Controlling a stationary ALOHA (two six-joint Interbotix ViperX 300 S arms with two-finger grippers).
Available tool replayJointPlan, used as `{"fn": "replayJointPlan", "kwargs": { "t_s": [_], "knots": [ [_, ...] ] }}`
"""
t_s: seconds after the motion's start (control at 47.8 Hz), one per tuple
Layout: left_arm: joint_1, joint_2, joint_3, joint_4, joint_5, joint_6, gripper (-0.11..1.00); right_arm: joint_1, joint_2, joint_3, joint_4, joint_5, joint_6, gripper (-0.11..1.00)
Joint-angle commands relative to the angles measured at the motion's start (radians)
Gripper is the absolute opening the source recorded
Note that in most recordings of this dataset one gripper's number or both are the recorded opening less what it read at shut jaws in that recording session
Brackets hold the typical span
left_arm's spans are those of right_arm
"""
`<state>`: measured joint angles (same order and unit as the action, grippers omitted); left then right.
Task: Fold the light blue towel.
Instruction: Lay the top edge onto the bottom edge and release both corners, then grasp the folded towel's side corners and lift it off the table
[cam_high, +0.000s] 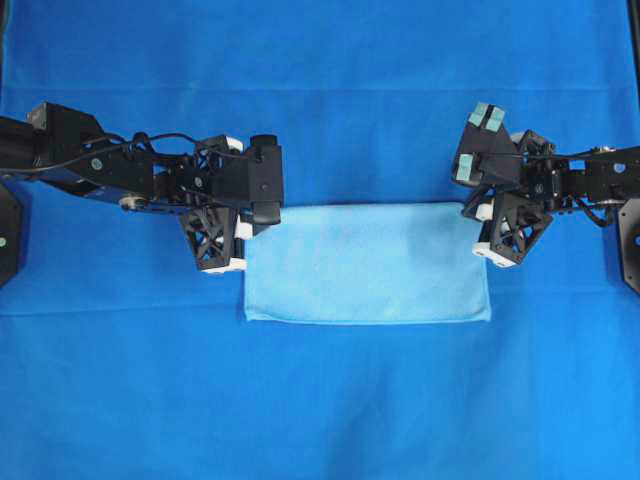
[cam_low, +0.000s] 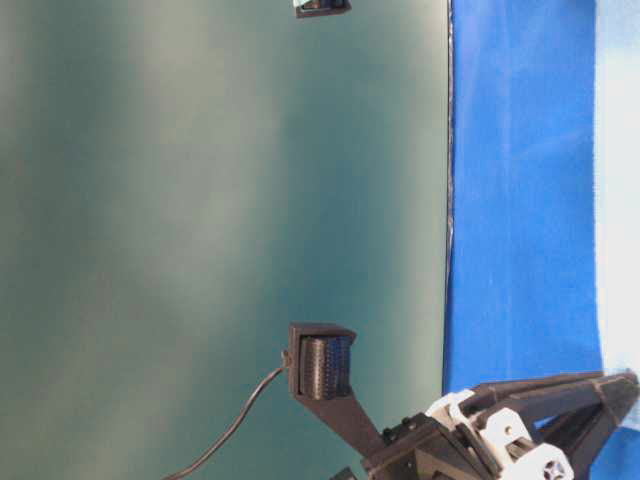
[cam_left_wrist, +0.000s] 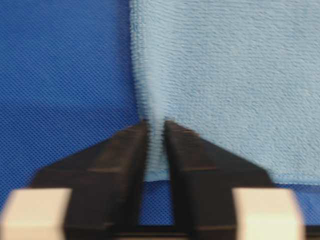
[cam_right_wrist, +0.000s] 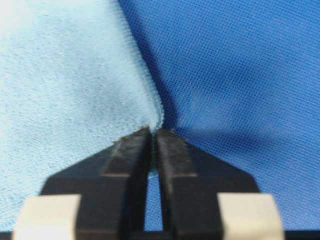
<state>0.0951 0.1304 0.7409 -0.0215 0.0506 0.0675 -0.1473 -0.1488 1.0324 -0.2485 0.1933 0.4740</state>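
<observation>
Overhead view shows the light blue towel (cam_high: 368, 263) lying flat between both hands, long axis running hand to hand. Left hand (cam_high: 243, 230) pinches its far left corner; right hand (cam_high: 484, 230) pinches the far right corner. Both hands sit equally near the towel's far edge.

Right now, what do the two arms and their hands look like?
Both arms are black with thin black cables along the links. The left hand and right hand have black lattice-pattern fingers on white mounts. Pale teal tape patches mark the right arm's camera housing.
</observation>
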Motion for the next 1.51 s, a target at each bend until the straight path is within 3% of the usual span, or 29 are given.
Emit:
{"fn": "replayJointPlan", "kwargs": {
  "t_s": [0.0,0.042,0.439,0.69,1.004,1.171,1.485],
  "knots": [
    [0.009,-0.012,-0.011,0.003,0.009,-0.003,0.07,-0.003,-0.008,-0.018,-0.002,-0.006,-0.002,0.01],
    [0.014,-0.012,-0.011,0.002,0.011,-0.003,0.02,-0.003,-0.008,-0.018,0.000,-0.006,-0.002,0.01],
    [0.017,-0.035,-0.020,0.002,0.043,-0.005,0.02,-0.003,-0.061,-0.032,0.000,0.026,0.003,0.01],
    [0.017,-0.160,-0.052,0.002,0.124,-0.008,0.02,-0.003,-0.216,-0.061,0.000,0.146,0.000,0.01],
    [0.020,-0.328,-0.095,0.002,0.143,-0.003,0.02,-0.003,-0.434,-0.123,0.000,0.307,-0.008,0.01],
    [0.018,-0.397,-0.120,0.002,0.193,-0.003,0.02,-0.002,-0.512,-0.163,-0.002,0.368,-0.038,0.01],
    [0.020,-0.425,-0.112,0.003,0.212,-0.009,0.02,-0.002,-0.518,-0.181,-0.008,0.373,-0.060,0.01]
  ]
}}
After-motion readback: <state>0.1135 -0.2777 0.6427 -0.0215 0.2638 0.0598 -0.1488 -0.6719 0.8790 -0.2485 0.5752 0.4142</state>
